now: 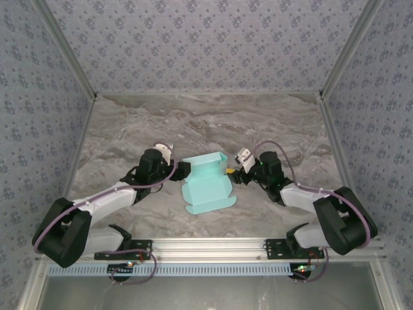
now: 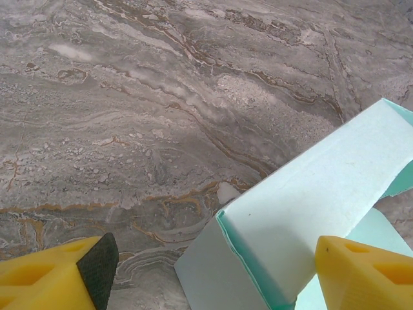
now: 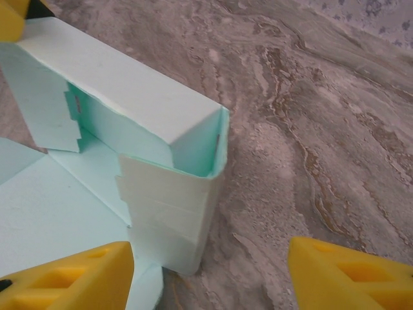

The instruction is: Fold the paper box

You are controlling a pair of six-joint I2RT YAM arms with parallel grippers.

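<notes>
The paper box (image 1: 205,184) is mint card, partly folded, lying mid-table with its back wall and end walls raised and its front flap flat. My left gripper (image 1: 182,171) is at its left end, open. In the left wrist view the box's corner (image 2: 303,206) stands between the wide-apart yellow fingers (image 2: 55,278), nothing clamped. My right gripper (image 1: 231,172) is at the right end, open. In the right wrist view the folded end wall (image 3: 171,213) stands between the fingertips (image 3: 348,274), close to the left one, with the box's back wall (image 3: 122,84) beyond.
Grey marbled tabletop (image 1: 206,123) runs all round the box, bounded by patterned walls at the back and sides. An aluminium rail (image 1: 213,245) with both arm bases runs along the near edge.
</notes>
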